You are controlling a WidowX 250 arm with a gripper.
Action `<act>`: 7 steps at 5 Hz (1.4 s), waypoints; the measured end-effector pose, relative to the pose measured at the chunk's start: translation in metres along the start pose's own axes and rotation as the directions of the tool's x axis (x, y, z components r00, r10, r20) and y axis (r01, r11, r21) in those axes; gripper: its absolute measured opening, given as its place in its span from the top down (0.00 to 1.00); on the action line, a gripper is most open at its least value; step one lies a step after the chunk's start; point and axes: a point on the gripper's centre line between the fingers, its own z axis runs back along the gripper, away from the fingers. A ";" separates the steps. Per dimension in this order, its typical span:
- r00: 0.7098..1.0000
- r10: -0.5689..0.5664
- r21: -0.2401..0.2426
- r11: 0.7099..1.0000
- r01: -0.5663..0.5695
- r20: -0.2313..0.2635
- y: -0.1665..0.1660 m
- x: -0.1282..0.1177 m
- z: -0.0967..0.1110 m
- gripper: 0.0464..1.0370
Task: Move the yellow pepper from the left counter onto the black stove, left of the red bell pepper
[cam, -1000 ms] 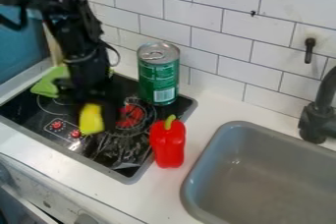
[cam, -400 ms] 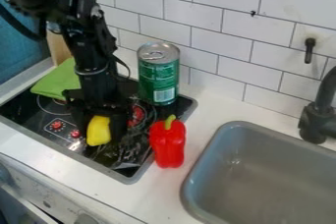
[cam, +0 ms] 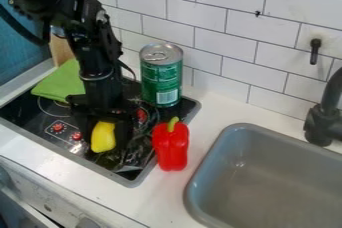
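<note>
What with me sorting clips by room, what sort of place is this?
Probably a kitchen, perhaps a toy or mock-up one: a black stovetop is set into the counter, near a grey sink with a dark faucet.

The black gripper (cam: 104,143) holds a yellow object (cam: 103,137) at the black cooktop (cam: 21,109). Around them, a green cloth (cam: 59,83) lies at eleven o'clock, a green can (cam: 160,77) stands at one, a red bell pepper (cam: 171,146) at three, and a gray sink (cam: 267,187) sits at four.

The white counter (cam: 155,196) carries a red pepper (cam: 171,147) and a black stovetop (cam: 19,109) with can (cam: 160,79) and cloth (cam: 59,84).
</note>
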 end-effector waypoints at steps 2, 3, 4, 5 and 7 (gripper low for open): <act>0.999 -0.025 0.023 0.999 0.026 -0.027 0.003 -0.006 0.006 0.03; 0.995 -0.084 0.023 0.996 0.082 0.055 0.002 -0.009 0.044 0.03; 0.990 -0.059 -0.024 0.998 0.062 0.129 0.014 -0.016 0.076 0.03; 0.985 -0.060 -0.024 0.998 0.065 0.164 0.030 -0.029 0.102 0.03; 0.979 -0.165 0.066 0.985 0.158 0.117 0.064 -0.024 0.098 0.03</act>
